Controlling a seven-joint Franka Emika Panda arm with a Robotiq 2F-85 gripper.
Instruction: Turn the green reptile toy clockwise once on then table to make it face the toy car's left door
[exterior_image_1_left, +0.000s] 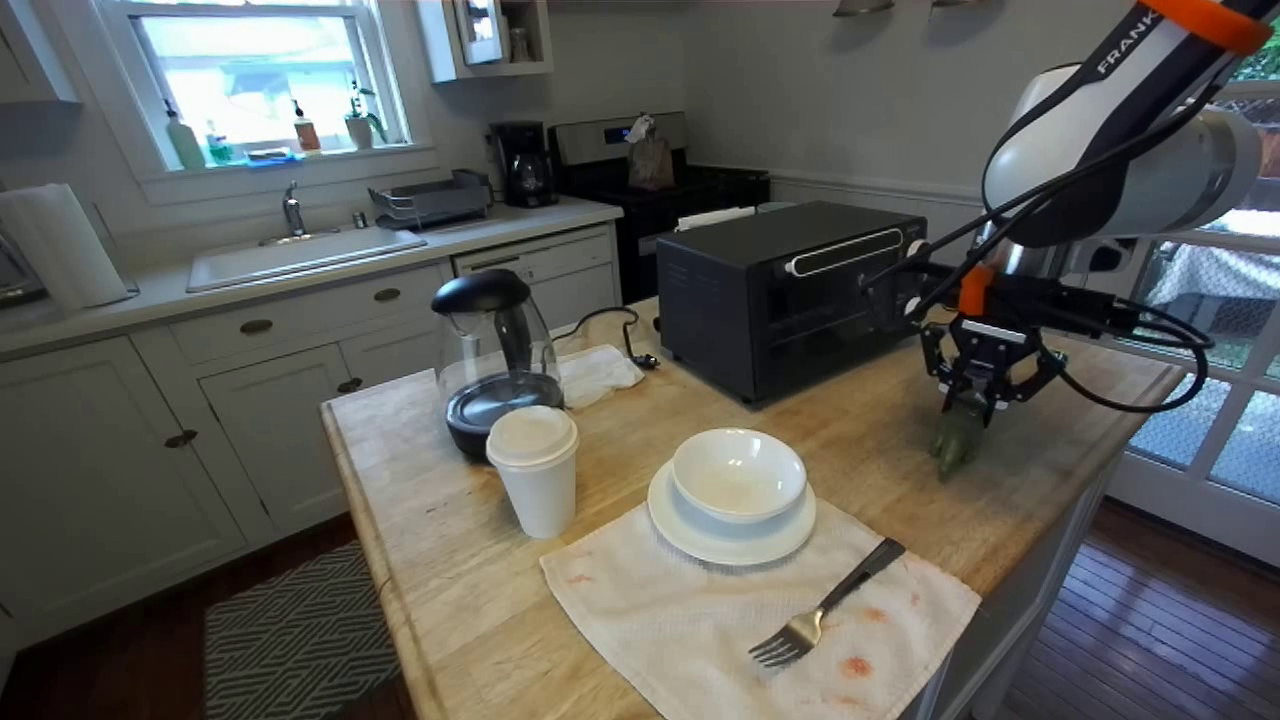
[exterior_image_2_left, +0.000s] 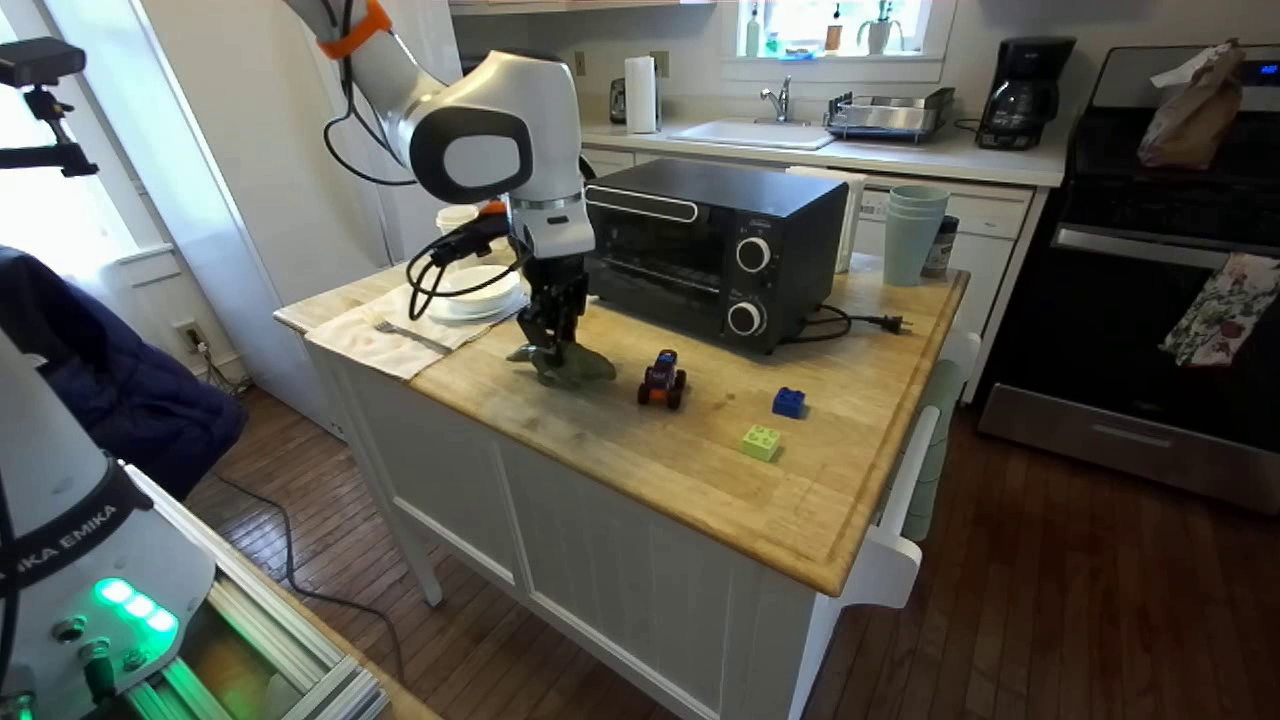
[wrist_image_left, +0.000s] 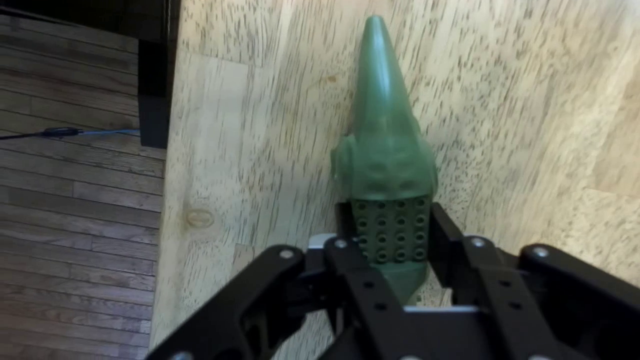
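Green reptile toy (wrist_image_left: 387, 165), down at the level of a worktop (exterior_image_2_left: 640, 450) of pale wood blocks over a white cabinet base (exterior_image_2_left: 620, 590). Beyond, in an exterior view: window (exterior_image_1_left: 255, 85) at ten o'clock, sink (exterior_image_1_left: 310, 260) below it, coffee maker (exterior_image_1_left: 522, 165) at eleven, dark stove (exterior_image_1_left: 705, 180) at twelve, patterned rug (exterior_image_1_left: 305, 640) near eight. Wooden floor (exterior_image_2_left: 1050, 620) out at four o'clock, in an exterior view.

Around the toy, in an exterior view: black toaster oven (exterior_image_2_left: 715, 255) toward two o'clock, pale green cups (exterior_image_2_left: 912, 240) past it; toy car (exterior_image_2_left: 663, 378) near at three, apart; blue brick (exterior_image_2_left: 789, 402) and yellow-green brick (exterior_image_2_left: 761, 443) farther out, between three and four. Also on the worktop, white bowl (exterior_image_1_left: 740, 475) upon a plate (exterior_image_1_left: 735, 552), both on a spotted cloth (exterior_image_1_left: 650, 620); from the bowl, fork (exterior_image_1_left: 832, 603) at five o'clock, lidded cup (exterior_image_1_left: 538, 485) at nine, kettle (exterior_image_1_left: 500, 355) toward ten.

Held by the pincer (wrist_image_left: 392, 225) at the studded middle: clamped there from both sides, fingertips (wrist_image_left: 346, 220) at nine and three o'clock in the wrist view, touching. Tapered tip of the toy out at twelve, bulge just ahead of the fingertips, narrower portion back toward six, partly hidden beneath the pincer. Worktop edge at nine o'clock, near but apart from the toy, wooden floor past it. Cannot tell whether resting on the wood or just clear of it.
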